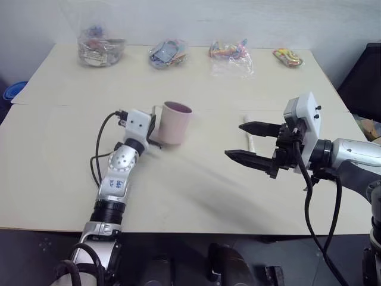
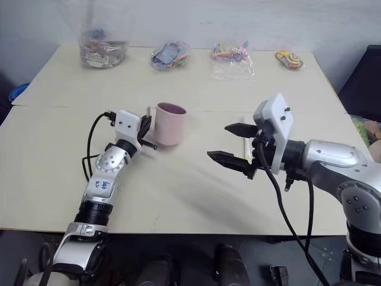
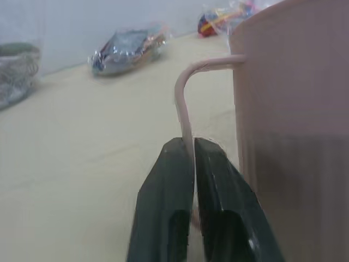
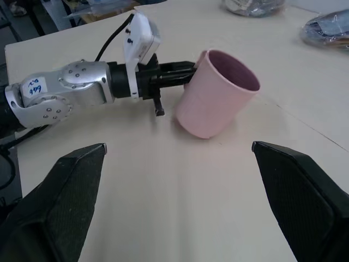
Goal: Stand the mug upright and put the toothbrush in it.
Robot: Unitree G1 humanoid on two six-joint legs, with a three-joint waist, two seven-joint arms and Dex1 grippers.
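Left pincer [image 3: 193, 158] pinches mug [image 1: 176, 124] handle; right pincer [image 1: 244, 143], wide, seemingly hides toothbrush [image 1: 250, 141]; bags [image 1: 168, 52] behind.

Prob. a lab/test room: plain beige tables [image 1: 178, 179], bare wall, bagged props [image 1: 168, 52] at back.

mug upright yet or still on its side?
Not fully upright yet: the mug is still tilted, with the left gripper pinching its handle.

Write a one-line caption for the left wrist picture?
Left gripper pinching the thin handle of a tilted pale pink mug.
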